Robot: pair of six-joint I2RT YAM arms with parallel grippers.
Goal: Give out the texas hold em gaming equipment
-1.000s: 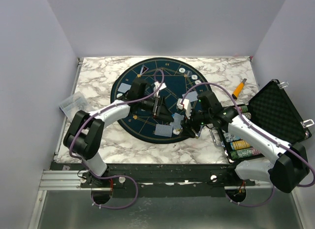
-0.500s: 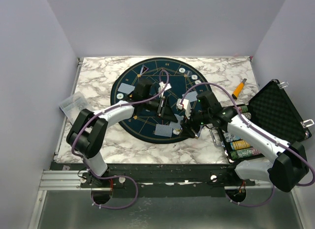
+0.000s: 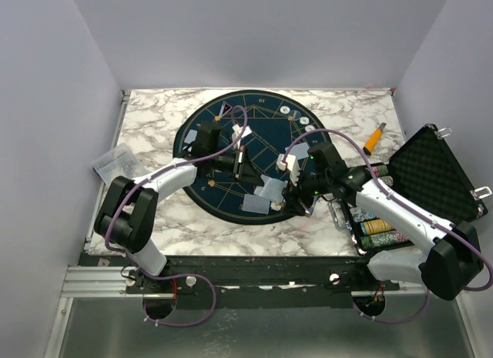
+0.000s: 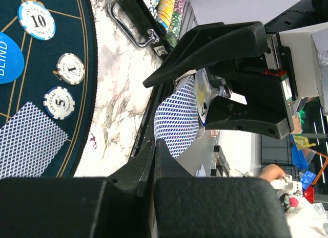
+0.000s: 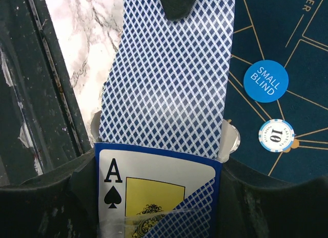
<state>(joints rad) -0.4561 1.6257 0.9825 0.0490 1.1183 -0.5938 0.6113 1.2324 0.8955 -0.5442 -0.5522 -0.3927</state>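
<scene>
My right gripper [image 5: 158,182] is shut on a blue card box [image 5: 154,197] with an ace of spades printed on its front. A playing card [image 5: 169,79] with a blue diamond back sticks halfway out of the box. My left gripper [image 4: 155,145] is shut on that card's [image 4: 177,120] far edge. In the top view both grippers meet over the near right part of the dark round mat [image 3: 202,195], left gripper [image 3: 240,164], right gripper [image 3: 296,190]. On the mat lie a card [image 3: 256,203], whitish chips [image 4: 70,68] and a blue small blind disc [image 5: 270,81].
The open black case [image 3: 431,177] with stacked chips [image 3: 377,227] stands at the right. An orange-handled tool [image 3: 374,138] lies behind it. A clear plastic wrapper [image 3: 113,159] sits at the table's left edge. More cards [image 3: 226,110] and chips [image 3: 304,121] lie on the far mat.
My left gripper reached right to the box, shut on the protruding card and drew back left with it, sliding it partly out. The right arm stayed still.
</scene>
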